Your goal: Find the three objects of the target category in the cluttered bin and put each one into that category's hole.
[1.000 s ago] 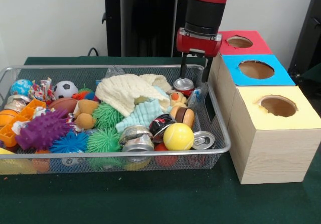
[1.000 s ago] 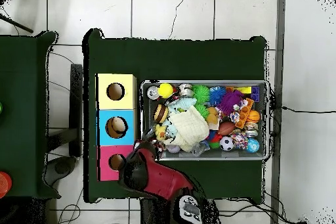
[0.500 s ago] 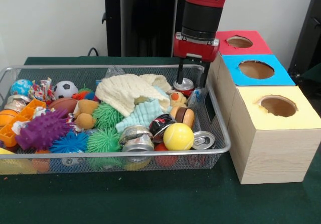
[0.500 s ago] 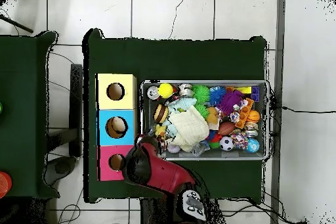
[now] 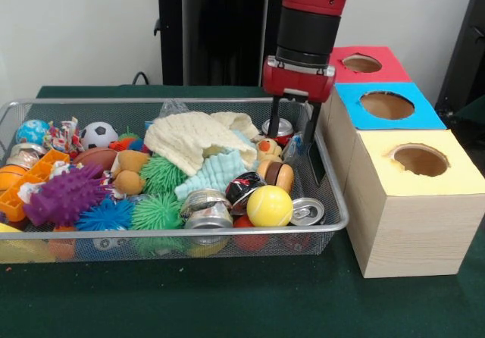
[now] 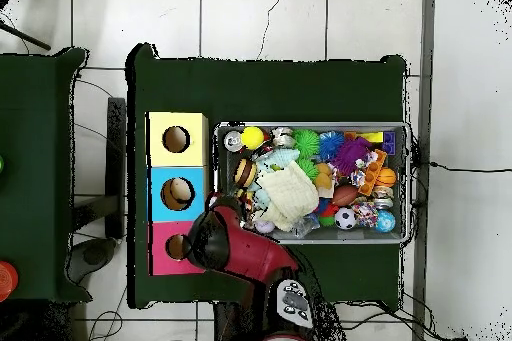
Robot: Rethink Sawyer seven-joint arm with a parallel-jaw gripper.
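My gripper (image 5: 292, 135) hangs open at the back right corner of the wire bin (image 5: 338, 218). One of its two black fingers (image 5: 271, 120) stands in front of a red can (image 5: 278, 128), which sits upright against the bin's far wall. More cans lie near the front: two crushed silver ones (image 5: 206, 208), a black and red one (image 5: 244, 185) and a silver one (image 5: 307, 211). Right of the bin stand the red box (image 5: 362, 74), blue box (image 5: 387, 117) and yellow box (image 5: 419, 183), each with a round hole. From overhead the arm (image 6: 218, 242) hides the gripper.
The bin is packed with a cream knitted cloth (image 5: 193, 137), spiky rubber balls (image 5: 155, 211), a yellow ball (image 5: 269, 205), a soccer ball (image 5: 98, 134), a purple spiky toy (image 5: 64, 194) and orange blocks (image 5: 30, 179). The bin's right wall nearly touches the boxes.
The gripper has shifted a little in the bin's back right corner, and one finger now stands in front of the red can. The things in the bin have not moved.
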